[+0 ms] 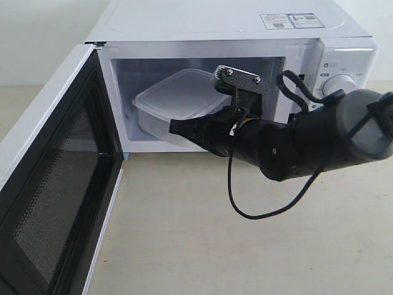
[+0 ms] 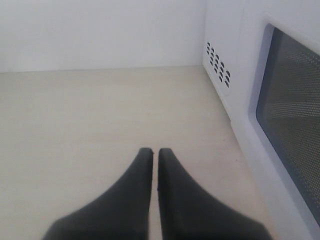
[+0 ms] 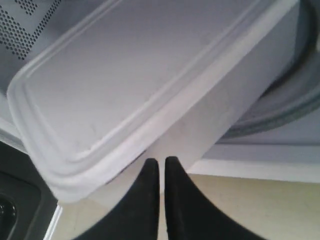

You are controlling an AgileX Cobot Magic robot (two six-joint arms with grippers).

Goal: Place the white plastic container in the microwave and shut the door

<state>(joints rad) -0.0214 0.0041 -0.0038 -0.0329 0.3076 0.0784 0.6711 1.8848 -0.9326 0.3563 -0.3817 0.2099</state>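
The white plastic container (image 1: pixel 175 98) lies inside the open microwave (image 1: pixel 215 24), its near end at the cavity's front edge. In the right wrist view the container (image 3: pixel 125 85) rests tilted over the glass turntable (image 3: pixel 295 107). My right gripper (image 1: pixel 173 127) is shut with nothing between its fingers, its tips against the container's near wall (image 3: pixel 161 161). The door (image 1: pixel 55 184) stands swung wide open on the left. My left gripper (image 2: pixel 152 150) is shut and empty over the table, beside the door's mesh window (image 2: pixel 295 125); the exterior view does not show it.
The right arm (image 1: pixel 319 138) and its looping black cable (image 1: pixel 258 212) hang across the microwave's front, before the round knob (image 1: pixel 339 86). Vent holes (image 2: pixel 218 62) mark the microwave's side. Beige tabletop (image 1: pixel 202 246) stretches in front.
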